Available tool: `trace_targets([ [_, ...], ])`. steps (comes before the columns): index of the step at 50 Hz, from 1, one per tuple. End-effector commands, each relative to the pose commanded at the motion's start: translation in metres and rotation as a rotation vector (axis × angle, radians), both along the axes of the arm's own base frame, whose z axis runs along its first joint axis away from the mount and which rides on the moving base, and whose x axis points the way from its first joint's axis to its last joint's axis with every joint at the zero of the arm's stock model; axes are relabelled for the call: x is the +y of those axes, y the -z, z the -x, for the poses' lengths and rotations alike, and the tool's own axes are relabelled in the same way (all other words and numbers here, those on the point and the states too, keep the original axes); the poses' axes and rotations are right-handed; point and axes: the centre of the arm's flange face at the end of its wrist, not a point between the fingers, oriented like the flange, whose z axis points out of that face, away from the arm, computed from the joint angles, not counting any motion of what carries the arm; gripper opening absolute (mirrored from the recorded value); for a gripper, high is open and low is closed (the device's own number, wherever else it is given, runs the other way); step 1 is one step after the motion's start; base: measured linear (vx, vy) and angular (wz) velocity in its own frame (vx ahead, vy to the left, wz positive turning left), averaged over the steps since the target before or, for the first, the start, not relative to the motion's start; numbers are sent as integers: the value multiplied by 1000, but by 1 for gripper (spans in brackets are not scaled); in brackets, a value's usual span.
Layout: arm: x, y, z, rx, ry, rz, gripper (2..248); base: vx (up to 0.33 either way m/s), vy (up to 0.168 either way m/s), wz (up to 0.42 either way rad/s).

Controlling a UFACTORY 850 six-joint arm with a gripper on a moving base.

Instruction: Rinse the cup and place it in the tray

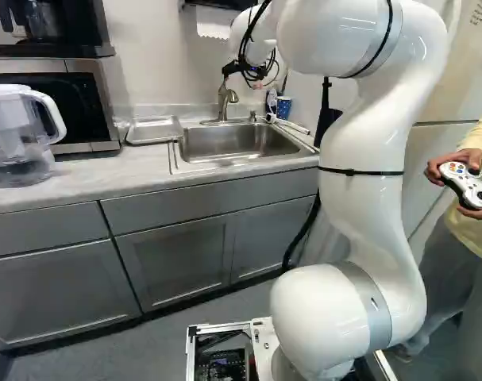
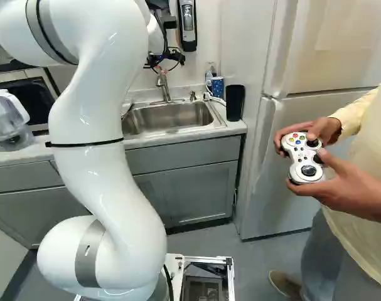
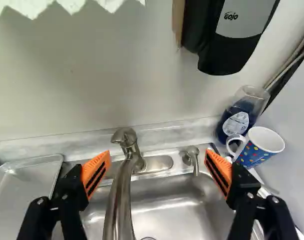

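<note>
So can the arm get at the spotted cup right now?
Probably, with a sideways shift: the open gripper is near the faucet and the cup off to one side, handle facing in, but the blue bottle stands close.

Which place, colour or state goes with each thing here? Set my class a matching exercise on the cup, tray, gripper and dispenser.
1. Cup
2. Tray
3. Gripper
4. Dispenser

A. Mounted on the wall
B. Metallic, on the counter beside the sink
C. Dotted, beside a bottle
D. Open, holding nothing

Right pairs: 1-C, 2-B, 3-D, 4-A
</note>
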Motion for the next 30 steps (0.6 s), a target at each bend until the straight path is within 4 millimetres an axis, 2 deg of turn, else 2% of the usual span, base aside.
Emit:
trace_targets([
  [21, 0, 0, 0, 3, 0, 0, 247, 0, 0, 0],
  [30, 0, 7, -1, 21, 0, 1, 247, 0, 0, 0],
])
